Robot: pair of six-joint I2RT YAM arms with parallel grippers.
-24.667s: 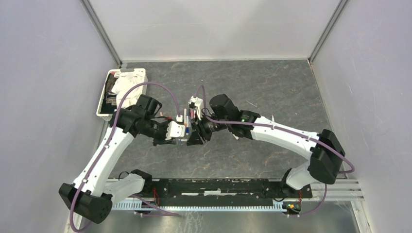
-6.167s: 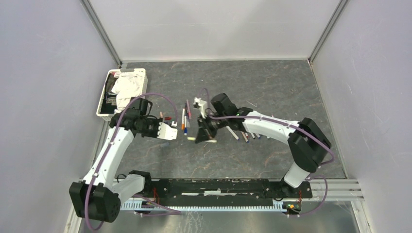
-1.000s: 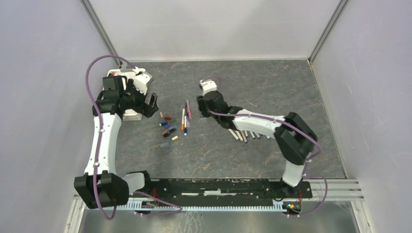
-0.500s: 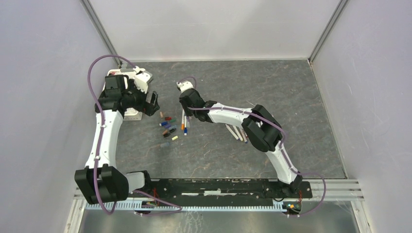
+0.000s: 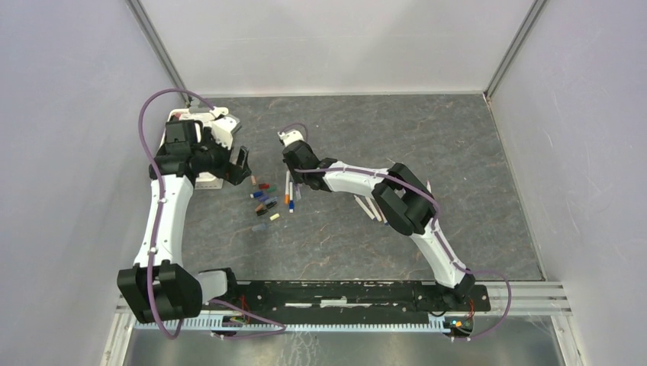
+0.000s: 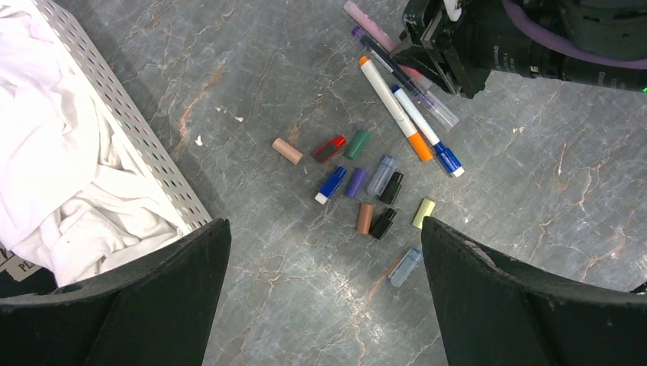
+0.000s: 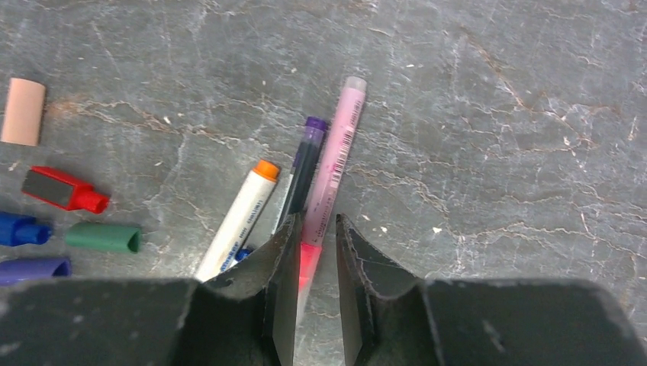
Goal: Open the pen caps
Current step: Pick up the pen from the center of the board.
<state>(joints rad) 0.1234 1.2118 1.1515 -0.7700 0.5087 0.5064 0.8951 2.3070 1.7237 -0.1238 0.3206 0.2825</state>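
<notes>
Cluster of loose pen caps — tan, red, green, blue, purple, black, brown, yellow — on grey marbled table, near perforated white tray of white cloth. Above them, left gripper hovering, fingers spread wide, holding nothing. At far side of cluster, right gripper low over pink pen, fingers narrow to either side of its barrel — firm pinch or not, impossible to tell. Just beside pink pen, purple pen and orange-capped pen.
</notes>
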